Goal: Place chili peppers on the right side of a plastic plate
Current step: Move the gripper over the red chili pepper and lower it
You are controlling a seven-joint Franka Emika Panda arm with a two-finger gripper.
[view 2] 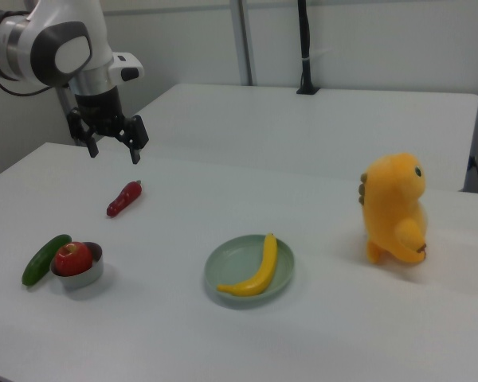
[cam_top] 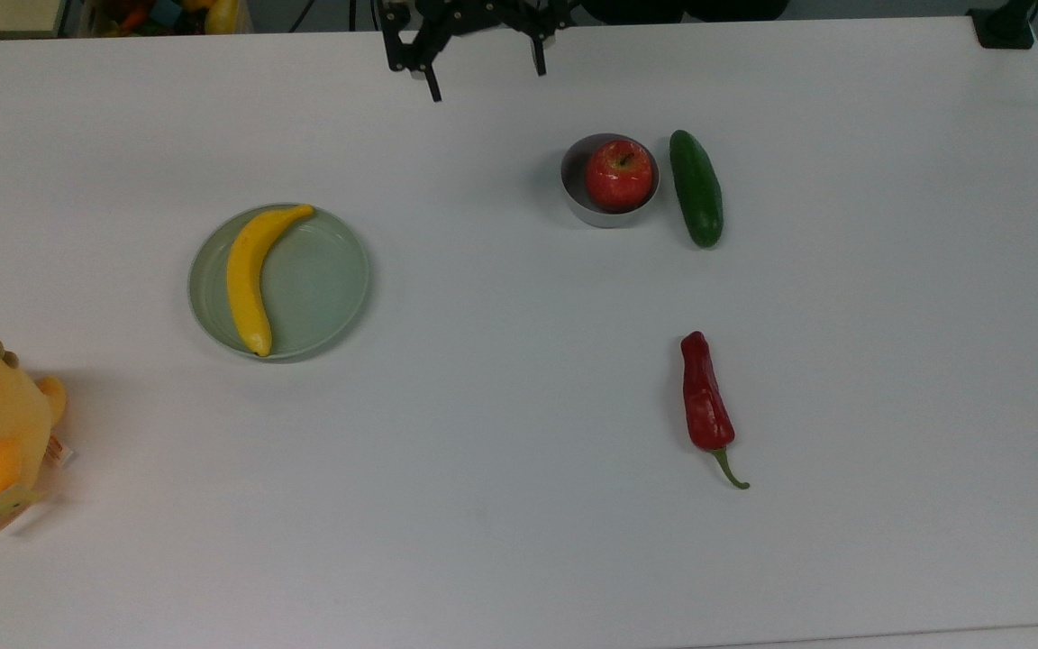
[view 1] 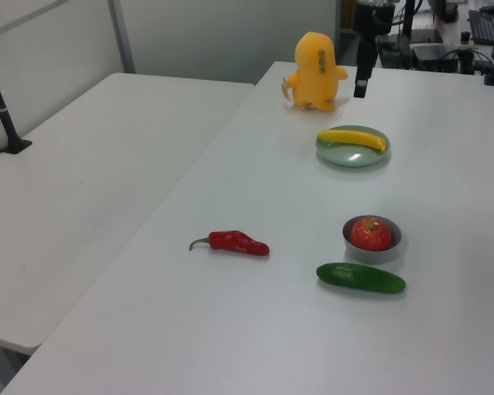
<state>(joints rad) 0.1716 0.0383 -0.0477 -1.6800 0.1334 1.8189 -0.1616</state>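
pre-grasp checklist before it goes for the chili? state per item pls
1. Gripper open: ok, fingers spread wide in the right view.
2. Gripper empty: ok, nothing between the fingers.
3. Chili pepper free to grasp: ok, lies alone on the table, apart from the cucumber and the bowl with the apple.
4. Gripper over the chili: not ok, in the top view it hangs near the far table edge, well away.
5. Drop spot on the plate: ok, the banana covers the top view's left part; the other half is bare.
6. Path to the plate: ok, open table between.
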